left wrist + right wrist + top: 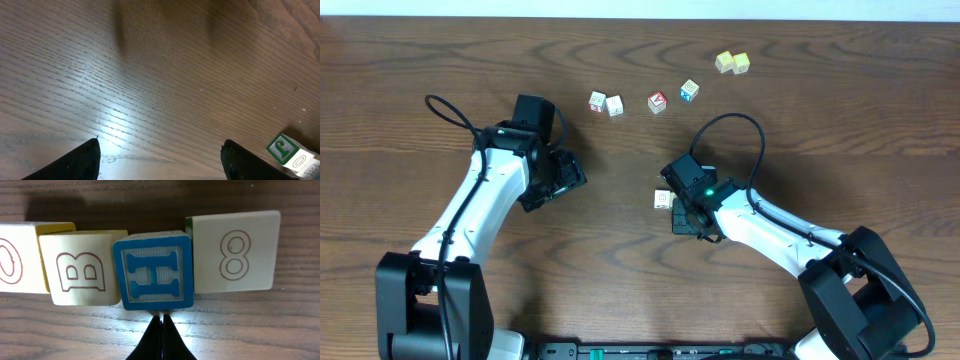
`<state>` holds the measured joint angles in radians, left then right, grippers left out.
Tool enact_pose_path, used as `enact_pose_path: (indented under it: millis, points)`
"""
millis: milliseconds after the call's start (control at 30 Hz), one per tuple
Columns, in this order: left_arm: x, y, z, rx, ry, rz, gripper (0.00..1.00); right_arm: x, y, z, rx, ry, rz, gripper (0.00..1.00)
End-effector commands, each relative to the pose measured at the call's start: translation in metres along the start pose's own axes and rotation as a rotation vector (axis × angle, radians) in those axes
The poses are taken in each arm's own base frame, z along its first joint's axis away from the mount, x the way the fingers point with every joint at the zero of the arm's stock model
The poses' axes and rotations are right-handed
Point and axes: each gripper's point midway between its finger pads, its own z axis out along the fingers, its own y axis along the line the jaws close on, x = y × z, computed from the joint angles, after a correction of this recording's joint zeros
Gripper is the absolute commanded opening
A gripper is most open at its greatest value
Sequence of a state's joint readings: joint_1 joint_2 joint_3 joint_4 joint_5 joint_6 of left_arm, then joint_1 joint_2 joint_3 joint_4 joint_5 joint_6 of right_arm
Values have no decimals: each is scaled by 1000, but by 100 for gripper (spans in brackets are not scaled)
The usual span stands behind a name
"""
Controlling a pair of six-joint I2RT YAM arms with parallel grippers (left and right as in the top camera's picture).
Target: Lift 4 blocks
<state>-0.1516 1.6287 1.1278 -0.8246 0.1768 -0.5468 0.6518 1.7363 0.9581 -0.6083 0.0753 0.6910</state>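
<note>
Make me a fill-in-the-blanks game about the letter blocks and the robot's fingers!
1. The blue block shows the letter ___.
2. The cream block just right of it shows the number ___.
3. The right fingers are pressed ___, with nothing between them.
4. The left fingers stand wide ___, with only bare table between them.
Missing words: H; 8; shut; open.

light: bright, even | glare: white patch on table (112,127) | shadows: soft | focus: sharp
</note>
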Motion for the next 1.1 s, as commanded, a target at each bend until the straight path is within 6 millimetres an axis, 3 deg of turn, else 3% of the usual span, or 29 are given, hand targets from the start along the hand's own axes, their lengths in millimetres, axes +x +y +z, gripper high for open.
enact_pose_path:
  millis: [0, 1067]
  points:
    - [-1, 3, 0, -11, -7, -7, 78, 0, -5, 5, 15, 5, -11, 1]
    - [-1, 3, 0, -11, -7, -7, 77, -7, -5, 4, 16, -28, -22, 1]
